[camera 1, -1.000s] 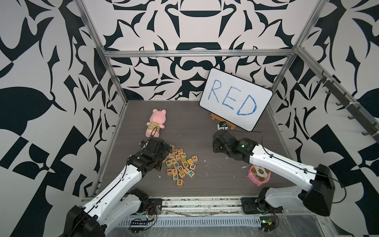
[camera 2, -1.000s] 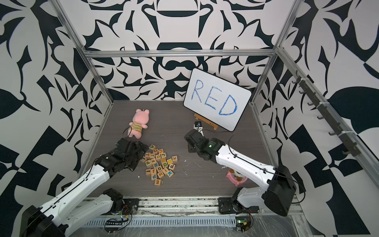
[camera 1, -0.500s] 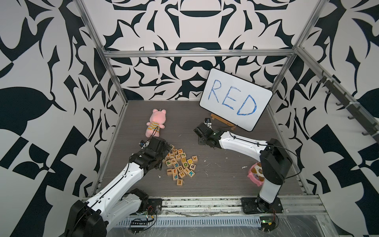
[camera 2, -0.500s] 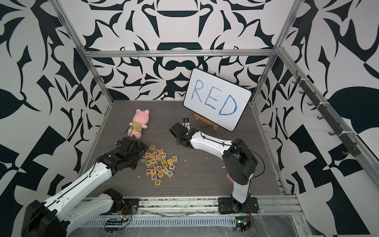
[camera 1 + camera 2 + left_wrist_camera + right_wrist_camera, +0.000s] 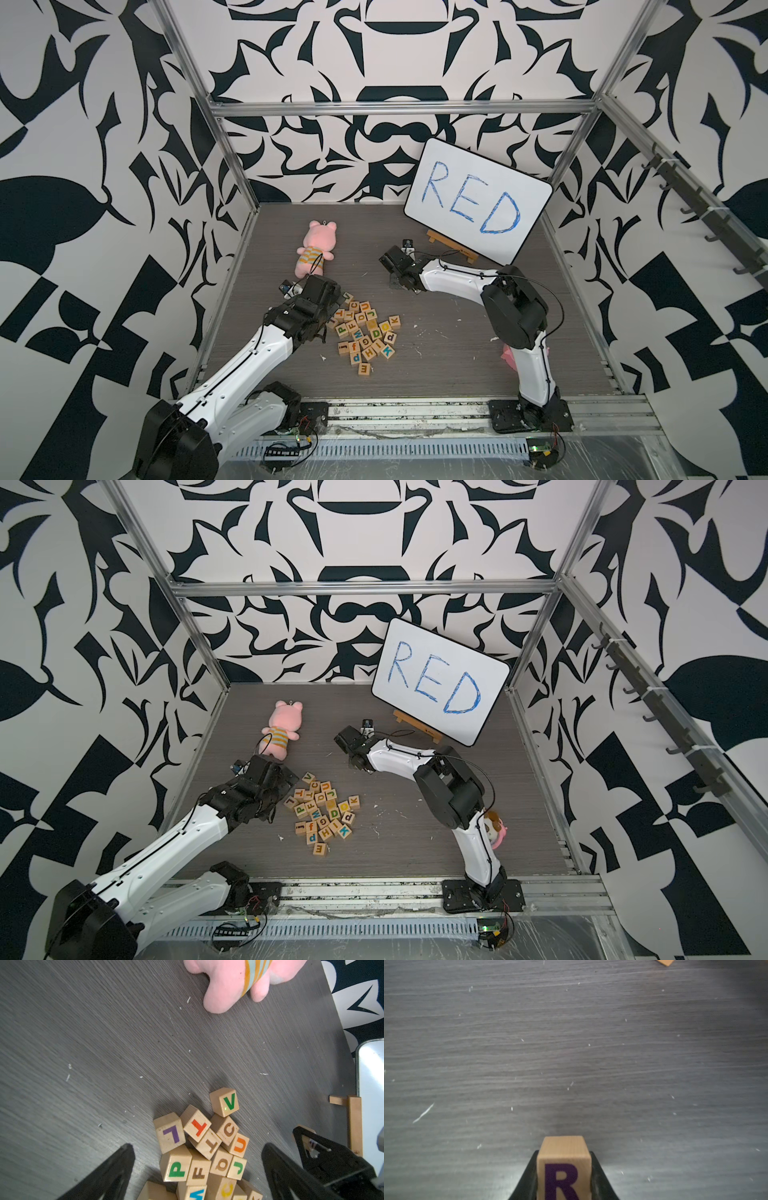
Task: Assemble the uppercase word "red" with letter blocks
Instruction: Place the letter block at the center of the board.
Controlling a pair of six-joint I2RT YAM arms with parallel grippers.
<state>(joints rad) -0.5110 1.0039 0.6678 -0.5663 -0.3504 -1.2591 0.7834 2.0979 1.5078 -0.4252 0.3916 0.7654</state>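
Over bare grey wood-grain table (image 5: 571,1053), right gripper (image 5: 564,1154): clenched on pale wooden cube printed with dark R (image 5: 564,1176), at 1 o'clock of the heap.
Left gripper (image 5: 198,1145): spread wide, empty, flanking 10 o'clock edge of heap of pale wooden letter blocks (image 5: 365,332).
Risk, R cube: could tumble or land skewed if let go above the table.
Risk, heap: may shove neighbours or pinch two cubes, given tight packing and wide-set fingers.
Change, right arm: swung toward 9 o'clock, cube in grip.
Change, left jaws: widened fully.
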